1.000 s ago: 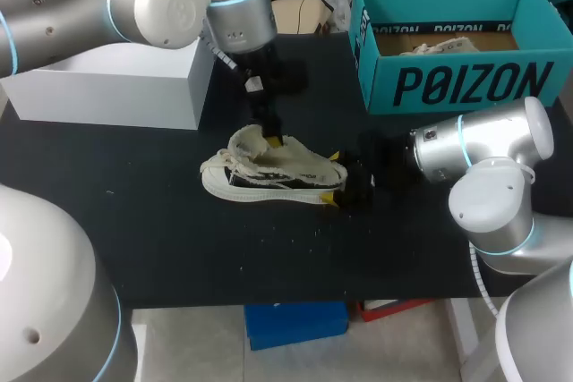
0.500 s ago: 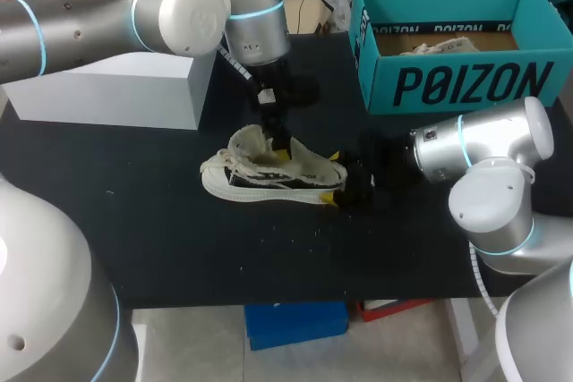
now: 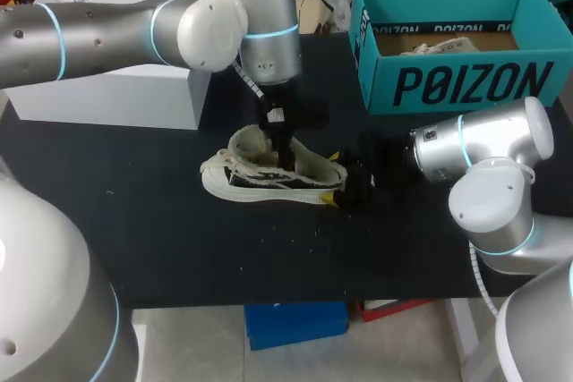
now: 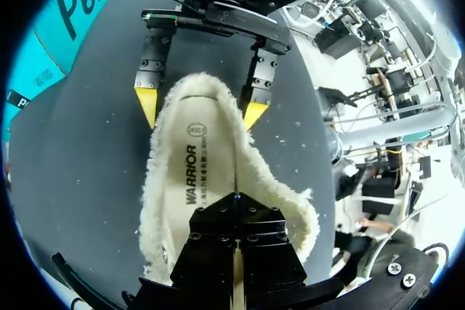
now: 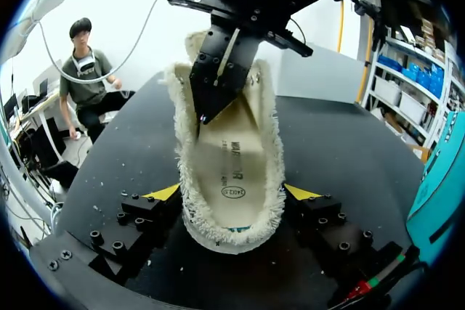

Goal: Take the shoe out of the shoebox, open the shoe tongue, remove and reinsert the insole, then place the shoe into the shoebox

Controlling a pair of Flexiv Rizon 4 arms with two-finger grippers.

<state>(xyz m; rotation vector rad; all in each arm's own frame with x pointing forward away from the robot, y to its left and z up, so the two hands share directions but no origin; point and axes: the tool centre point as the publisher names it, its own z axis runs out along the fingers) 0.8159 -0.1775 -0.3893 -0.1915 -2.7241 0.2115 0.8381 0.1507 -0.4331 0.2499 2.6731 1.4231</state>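
Mid-frame, the right gripper [image 3: 333, 180] pinches the shoe [image 3: 255, 176] at its heel. The left gripper [image 5: 205, 112], fingers pressed together, sits inside it.

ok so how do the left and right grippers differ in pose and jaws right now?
The left gripper points down from above into the opening of the shoe; the right gripper lies low and level behind its heel. The left jaws are pressed together over the insole; the right jaws stand wide apart, one touching each side of the heel. Both are at the same shoe.
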